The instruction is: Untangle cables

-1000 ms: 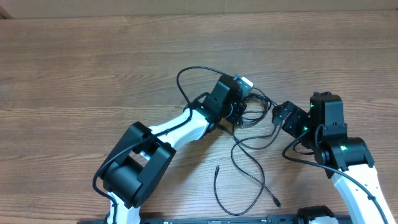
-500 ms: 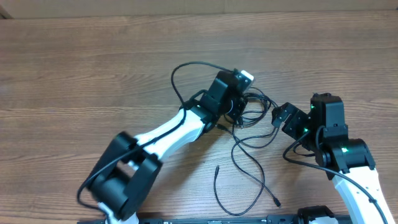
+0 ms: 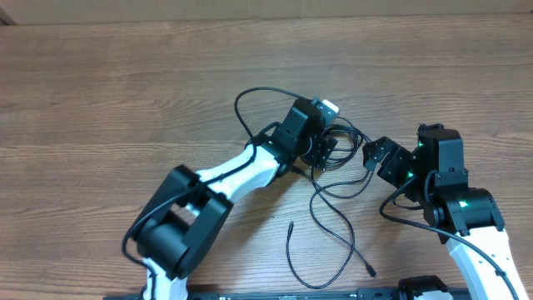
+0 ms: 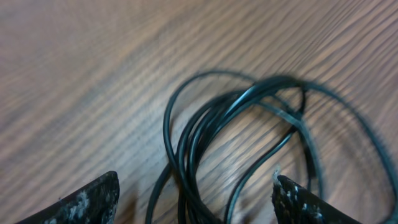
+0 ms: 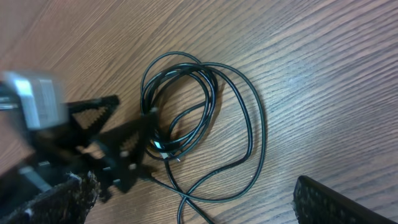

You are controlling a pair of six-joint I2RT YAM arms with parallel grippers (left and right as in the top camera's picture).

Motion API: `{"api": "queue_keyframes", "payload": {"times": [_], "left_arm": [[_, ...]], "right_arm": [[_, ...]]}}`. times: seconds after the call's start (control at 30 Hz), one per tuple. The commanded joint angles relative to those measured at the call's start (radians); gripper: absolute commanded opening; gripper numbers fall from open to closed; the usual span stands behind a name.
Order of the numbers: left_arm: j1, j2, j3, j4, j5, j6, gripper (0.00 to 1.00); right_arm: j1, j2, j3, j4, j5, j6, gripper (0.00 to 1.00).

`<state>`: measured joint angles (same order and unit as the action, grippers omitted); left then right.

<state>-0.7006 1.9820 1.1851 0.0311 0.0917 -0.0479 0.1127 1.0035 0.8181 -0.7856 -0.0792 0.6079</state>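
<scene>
The cables [image 4: 198,132] lie on the bench [image 3: 125,83] as an overlapped coil, with loose strands trailing toward the arm bases. We find the left tool [image 3: 323,148] open over the coil, gripping nothing. The right tool [image 3: 376,155] stands open just beside it. We judge the task barely begun: no cord lies separate, and every loop needs drawing apart.
</scene>
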Motion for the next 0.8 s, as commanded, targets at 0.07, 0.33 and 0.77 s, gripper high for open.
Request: {"api": "queue_keyframes", "payload": {"times": [0.07, 0.33, 0.77], "left_arm": [[-0.006, 0.069, 0.009, 0.029, -0.043, 0.026, 0.78], [-0.006, 0.075, 0.009, 0.05, -0.039, 0.022, 0.73], [-0.006, 0.093, 0.009, 0.059, -0.036, 0.023, 0.72]], "right_arm": [[-0.002, -0.014, 0.008, 0.007, 0.0, -0.007, 1.0], [-0.002, -0.014, 0.008, 0.013, -0.001, -0.007, 1.0], [-0.002, -0.014, 0.008, 0.014, -0.001, -0.007, 1.0]]}}
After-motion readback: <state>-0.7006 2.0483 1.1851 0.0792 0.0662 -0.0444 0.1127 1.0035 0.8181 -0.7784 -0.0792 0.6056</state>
